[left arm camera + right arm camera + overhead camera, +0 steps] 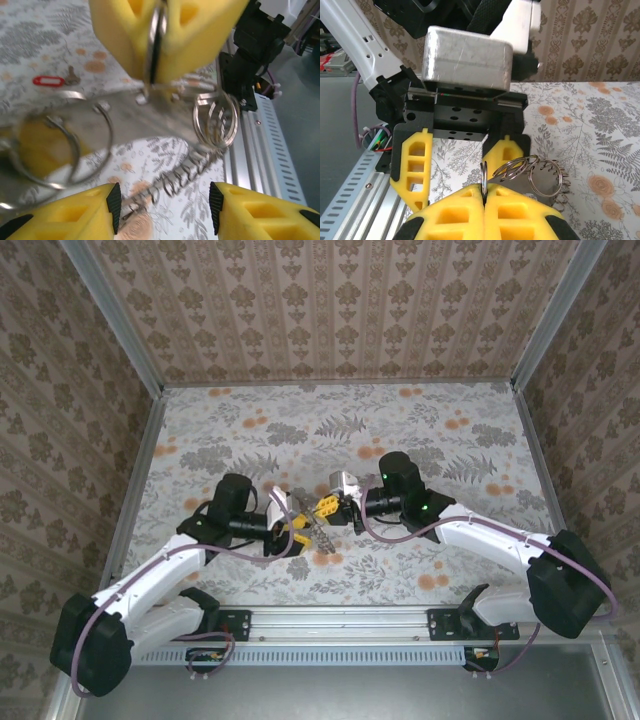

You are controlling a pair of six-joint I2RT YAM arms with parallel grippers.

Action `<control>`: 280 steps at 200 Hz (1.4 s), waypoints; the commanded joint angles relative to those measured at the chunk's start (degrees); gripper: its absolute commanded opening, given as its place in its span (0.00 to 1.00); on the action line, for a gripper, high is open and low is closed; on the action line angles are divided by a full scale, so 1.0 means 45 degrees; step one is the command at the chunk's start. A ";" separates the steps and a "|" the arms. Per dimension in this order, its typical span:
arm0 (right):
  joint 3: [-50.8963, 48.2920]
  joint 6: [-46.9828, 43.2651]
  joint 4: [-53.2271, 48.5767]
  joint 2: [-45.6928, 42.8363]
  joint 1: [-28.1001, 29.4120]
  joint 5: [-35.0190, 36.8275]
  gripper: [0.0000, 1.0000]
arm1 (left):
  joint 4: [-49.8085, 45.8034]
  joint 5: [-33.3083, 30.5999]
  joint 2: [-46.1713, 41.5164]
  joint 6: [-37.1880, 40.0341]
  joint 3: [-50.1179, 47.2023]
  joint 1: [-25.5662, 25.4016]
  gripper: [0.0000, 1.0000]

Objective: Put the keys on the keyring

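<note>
**Ring pinched edge-on, key loose on the worktop**

Near the middle of the worktop (450,440), a little toward its near edge, the two grippers meet nose to nose. From above the metalwork between them is a small grey tangle, and its parts are too fine to tell apart there.

The right gripper (483,192) has its yellow fingers pressed together on a thin metal ring. The ring is seen edge-on, so only a sliver shows above the pads. That ring belongs to the keyring (186,171), a bunch of split rings with a flat, ring-lined metal strip trailing below them toward the worktop. In the left wrist view two larger rings sit close to the lens. They are badly blurred, and how they join the rest cannot be made out.

The left gripper (164,202) faces the right one with its fingers spread and nothing between them. The bottom edge of its own view cuts them off. The strip hangs just beyond the gap, not touching either finger.

The key (73,76) and its red tag (48,80) lie flat on the floral surface, off to one side of the clamped ring. It is apart from the strip and from both grippers.
</note>
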 commanded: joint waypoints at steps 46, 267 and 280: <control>0.0422 -0.0034 -0.0059 -0.0265 0.0101 -0.1128 0.00 | -0.0423 0.0654 0.0278 0.2793 0.1603 -0.0641 0.54; -0.0795 0.1218 0.3246 -0.0446 0.0141 0.0043 0.00 | -0.1109 -0.0482 -0.2050 0.1780 0.1650 0.0728 0.38; -0.0758 0.1216 0.3246 -0.0394 0.0141 -0.0014 0.00 | -0.0948 -0.0260 -0.1854 0.1726 0.1756 0.0672 0.38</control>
